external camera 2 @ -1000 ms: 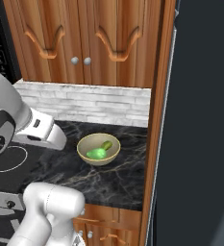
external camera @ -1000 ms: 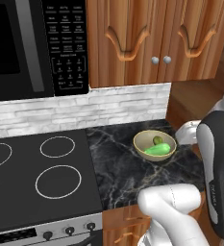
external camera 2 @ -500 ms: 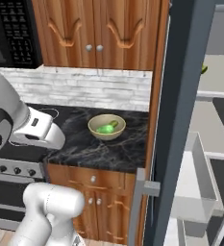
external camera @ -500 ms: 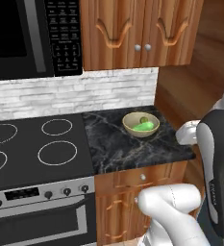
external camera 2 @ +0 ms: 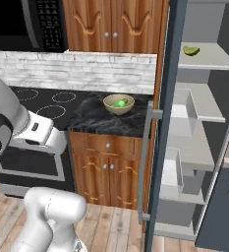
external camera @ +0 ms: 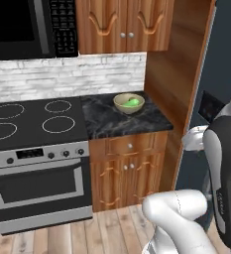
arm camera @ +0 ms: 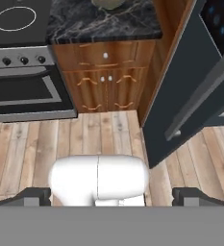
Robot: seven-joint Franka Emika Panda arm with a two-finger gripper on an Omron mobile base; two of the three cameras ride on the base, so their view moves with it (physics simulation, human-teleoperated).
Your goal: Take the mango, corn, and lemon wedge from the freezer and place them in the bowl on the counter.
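Note:
The tan bowl (external camera 2: 118, 104) sits on the black marble counter (external camera 2: 106, 123) beside the stove, and a bright green smooth item (external camera 2: 119, 103) lies inside it. From the other side, the bowl (external camera: 129, 103) is near the wooden side panel. The dark freezer (external camera 2: 199, 147) stands open, and the lemon wedge (external camera 2: 190, 50) rests on its top shelf. Neither mango nor corn can be made out. My gripper (arm camera: 112, 197) hangs high over the wooden floor, open and holding nothing, facing the counter drawers and well back from both bowl and freezer.
The freezer's open door (arm camera: 190, 81) with its grey bar handle (external camera 2: 144, 162) stands between the counter and the shelves. A black stove (external camera: 32, 119) with an oven below is left of the counter. Wooden cupboards (external camera: 122, 25) and a microwave (external camera: 23, 25) hang above.
The whole picture has shifted: the base has backed away from the counter and toward the right, bringing the floor, the oven and the freezer's open shelves into view. The gripper has stayed open.

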